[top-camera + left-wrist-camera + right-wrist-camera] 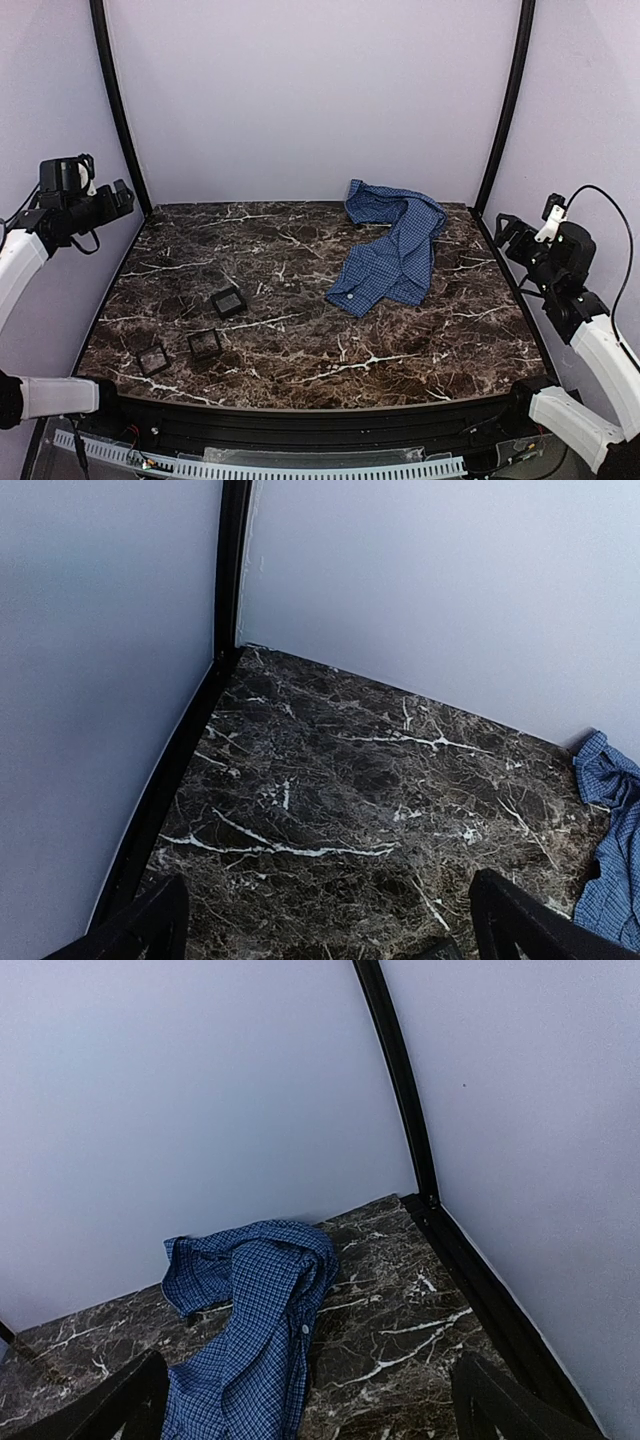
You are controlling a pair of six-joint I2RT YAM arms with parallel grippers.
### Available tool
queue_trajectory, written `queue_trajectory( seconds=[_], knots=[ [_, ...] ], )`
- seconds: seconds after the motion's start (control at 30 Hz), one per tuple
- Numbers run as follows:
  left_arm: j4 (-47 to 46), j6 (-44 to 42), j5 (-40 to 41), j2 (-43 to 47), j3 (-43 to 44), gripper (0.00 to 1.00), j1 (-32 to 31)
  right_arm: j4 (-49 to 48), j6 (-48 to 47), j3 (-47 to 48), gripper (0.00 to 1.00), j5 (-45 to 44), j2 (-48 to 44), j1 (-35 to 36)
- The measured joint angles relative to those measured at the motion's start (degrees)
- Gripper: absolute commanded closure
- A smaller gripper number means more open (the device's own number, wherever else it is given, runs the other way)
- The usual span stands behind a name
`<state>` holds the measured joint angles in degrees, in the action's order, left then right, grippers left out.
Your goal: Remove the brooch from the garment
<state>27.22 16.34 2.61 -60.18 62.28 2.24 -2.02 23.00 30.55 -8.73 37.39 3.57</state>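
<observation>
1. The worktop carries the garment, crumpled at its far right. Its long axis runs from the back wall diagonally toward the centre.
2. The right arm is nearer, raised beside the right edge. The right fingers are spread, with the garment ahead and slightly left of them.
3. The left arm hangs raised, well apart from the garment, with the left fingers spread.
4. The brooch cannot be made out and is possibly hidden in the folds.
</observation>
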Motion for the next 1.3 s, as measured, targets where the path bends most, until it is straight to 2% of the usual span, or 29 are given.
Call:
queue_trajectory(
  seconds=[0.23,0.37,0.47,0.57,0.7,0.93,1.1,1.3],
  knots=[
    [-0.28,0.13,1.77,0.24,-0.22,0.00,0.00,2.97,-0.22,1.29,0.01,1.22,0.74,0.00],
    [-2.84,0.57,-0.28,1.40,-2.58,0.00,-0.11,5.86,-0.28,5.31,0.05,4.28,4.79,0.00],
    [-3.58,0.59,-1.66,0.76,-2.36,0.00,-1.95,7.76,-0.24,9.53,0.05,7.78,10.93,0.22],
    [-3.61,-0.02,-2.62,-2.89,0.37,0.00,-7.21,9.79,-0.39,13.22,0.11,11.13,19.76,1.01],
    [-3.58,-1.66,-5.38,-9.38,3.74,0.00,-13.11,11.65,-0.48,16.22,0.13,15.19,32.81,1.70],
    [-1.64,-3.85,-11.89,-16.61,4.04,0.00,-16.68,12.35,0.28,19.96,0.31,20.00,48.81,3.23],
    [-0.76,-4.17,-14.34,-16.94,4.00,0.00,-17.03,10.45,1.49,22.56,0.36,21.90,55.41,5.22],
    [-0.22,-4.46,-15.10,-16.50,4.00,0.00,-17.20,8.90,2.73,24.02,0.48,22.34,61.16,6.51]
  ],
)
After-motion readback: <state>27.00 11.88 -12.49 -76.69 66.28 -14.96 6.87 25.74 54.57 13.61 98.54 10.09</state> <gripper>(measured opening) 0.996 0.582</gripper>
